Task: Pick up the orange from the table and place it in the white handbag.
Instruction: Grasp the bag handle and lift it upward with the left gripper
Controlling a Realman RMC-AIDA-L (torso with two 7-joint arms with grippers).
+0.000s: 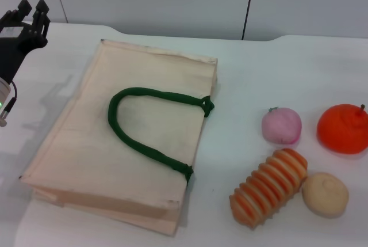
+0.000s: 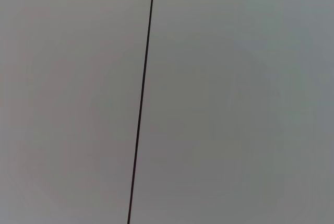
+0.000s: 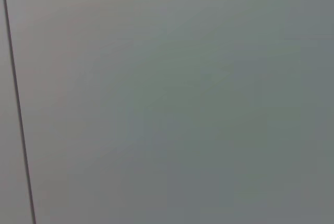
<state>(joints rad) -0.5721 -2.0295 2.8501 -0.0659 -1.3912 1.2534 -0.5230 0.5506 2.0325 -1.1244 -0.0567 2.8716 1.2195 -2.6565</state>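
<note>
Fingers of the left gripper [image 1: 32,10] stand slightly apart, holding nothing, raised at the table's [image 1: 247,74] far left.
The orange [image 1: 343,128] sits at the right edge, beside a pink fruit [image 1: 282,125], above a beige ball [image 1: 325,194] and striped oblong [image 1: 268,186]; the white handbag [image 1: 86,149] lies flat, unmarked.

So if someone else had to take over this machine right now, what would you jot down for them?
Left gripper: raised at the table's far left corner, holding nothing.
Right gripper: out of sight in every view.
The orange sits on the table at the right edge, beside a pink fruit, a striped ridged piece and a beige round one.
The white handbag lies flat, left of the fruits, green handle on top.
Done: nothing yet. Left: grasp the orange, put it in the bag.
</note>
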